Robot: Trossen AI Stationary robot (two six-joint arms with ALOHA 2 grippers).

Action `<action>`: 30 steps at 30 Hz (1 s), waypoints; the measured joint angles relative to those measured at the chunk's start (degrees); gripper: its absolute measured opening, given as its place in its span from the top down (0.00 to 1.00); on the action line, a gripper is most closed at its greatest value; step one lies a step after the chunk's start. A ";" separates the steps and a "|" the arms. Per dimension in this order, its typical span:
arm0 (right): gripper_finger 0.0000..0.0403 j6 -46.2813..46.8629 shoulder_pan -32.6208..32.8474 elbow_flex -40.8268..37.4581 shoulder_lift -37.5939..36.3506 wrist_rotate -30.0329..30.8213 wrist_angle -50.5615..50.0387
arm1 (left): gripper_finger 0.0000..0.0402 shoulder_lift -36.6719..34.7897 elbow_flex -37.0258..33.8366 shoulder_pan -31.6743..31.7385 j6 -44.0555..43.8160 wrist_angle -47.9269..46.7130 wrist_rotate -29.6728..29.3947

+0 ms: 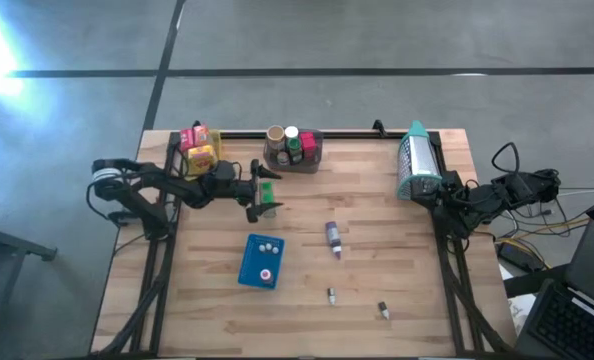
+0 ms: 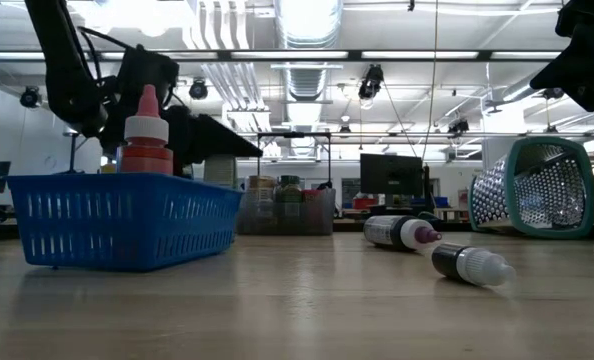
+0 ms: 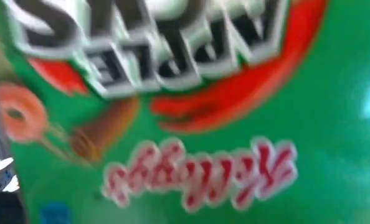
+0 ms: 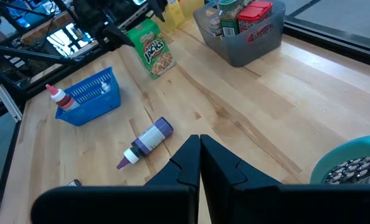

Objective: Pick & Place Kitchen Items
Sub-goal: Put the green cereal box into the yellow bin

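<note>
A green cereal box (image 4: 151,50) stands on its lower end on the wood table, a little tilted, left of the grey bin. It fills the left wrist view (image 3: 185,124). My left gripper (image 4: 141,22) comes at its upper end, open, with one finger on each side; from above it sits at the box (image 1: 268,186). A purple-capped bottle (image 1: 333,237) lies on its side mid-table. Two tiny bottles (image 1: 331,294) (image 1: 383,310) lie nearer the front edge. My right gripper (image 4: 200,140) hangs shut and empty above the table's right side. My left gripper has its fingers level on either side of the cereal box's upper end (image 4: 140,30), coming from the table's left. I cannot tell whether they touch the box. The box rests with its lower end on the table.
A blue tray (image 1: 249,268) with small bottles, one red-capped (image 2: 145,135), sits front left. The grey bin (image 4: 247,53) of jars and a yellow bin (image 1: 199,150) of packets stand along the far edge. A teal-rimmed metal grater lies on its side at far right.
</note>
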 joint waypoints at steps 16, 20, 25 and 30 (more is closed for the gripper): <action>0.98 0.00 -0.02 0.00 0.00 0.00 0.00 | 0.01 0.00 0.14 0.00 1.70 23.47 -0.55; 0.98 0.00 -0.02 -0.01 0.00 -0.01 0.00 | 0.01 -0.33 1.72 -0.02 4.20 28.24 -0.52; 0.98 0.00 -0.01 0.00 0.00 0.00 0.00 | 0.01 -2.86 4.95 -0.63 12.62 30.05 0.05; 0.98 0.00 -0.01 -0.02 0.00 0.00 0.00 | 0.01 -5.01 7.95 -2.59 32.78 29.26 0.87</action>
